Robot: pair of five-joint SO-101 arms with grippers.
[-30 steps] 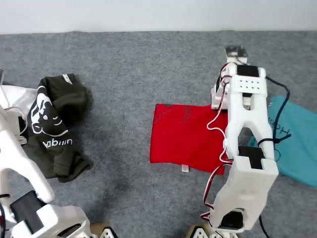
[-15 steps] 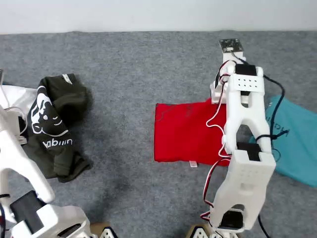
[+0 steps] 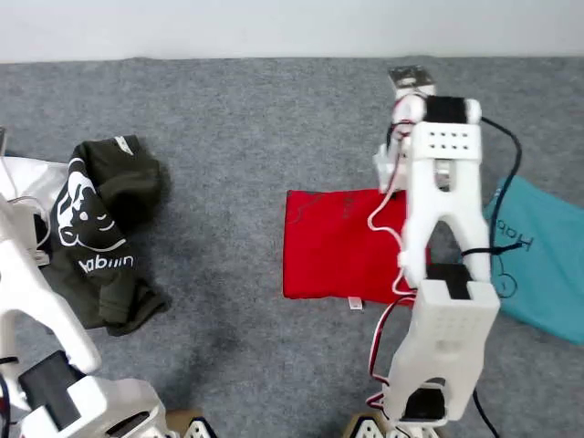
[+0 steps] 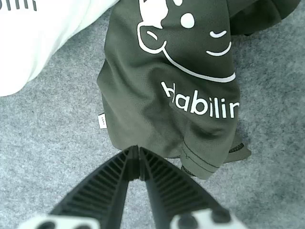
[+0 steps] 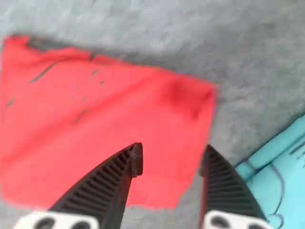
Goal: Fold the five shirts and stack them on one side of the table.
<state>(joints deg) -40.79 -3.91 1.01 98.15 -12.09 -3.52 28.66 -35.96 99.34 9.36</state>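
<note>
The red shirt (image 3: 333, 246) lies flat on the grey worktop (image 3: 228, 128), folded into a neat rectangle, somewhat right of the middle. The right arm (image 3: 443, 219) stretches out over the shirt's right-hand part and hides that edge in the high view.

In the right wrist view the right jaws stand open above the red shirt (image 5: 95, 114) with nothing between them. One tip hangs over the red cloth. The other sits at the shirt's side edge, near the corner closest to the teal shirt (image 5: 281, 157). Whether the tips touch the cloth cannot be told. A narrow strip of worktop (image 5: 224, 129) shows between the red and the teal cloth there.

The teal shirt (image 3: 547, 265) lies spread loosely at the right edge of the worktop, just beside the red one.

On the left side a dark shirt (image 3: 105, 228) with a white print lies crumpled. It touches a white shirt (image 3: 23, 173) at the worktop's edge.

The left arm (image 3: 36, 301) stands at the near left corner. In the left wrist view the left jaws are closed on nothing, with their tips meeting just at the hem of the dark shirt (image 4: 181, 81). Below the tips is bare worktop (image 4: 43, 148). The white shirt (image 4: 43, 38) lies farther off, beside the dark one.
</note>
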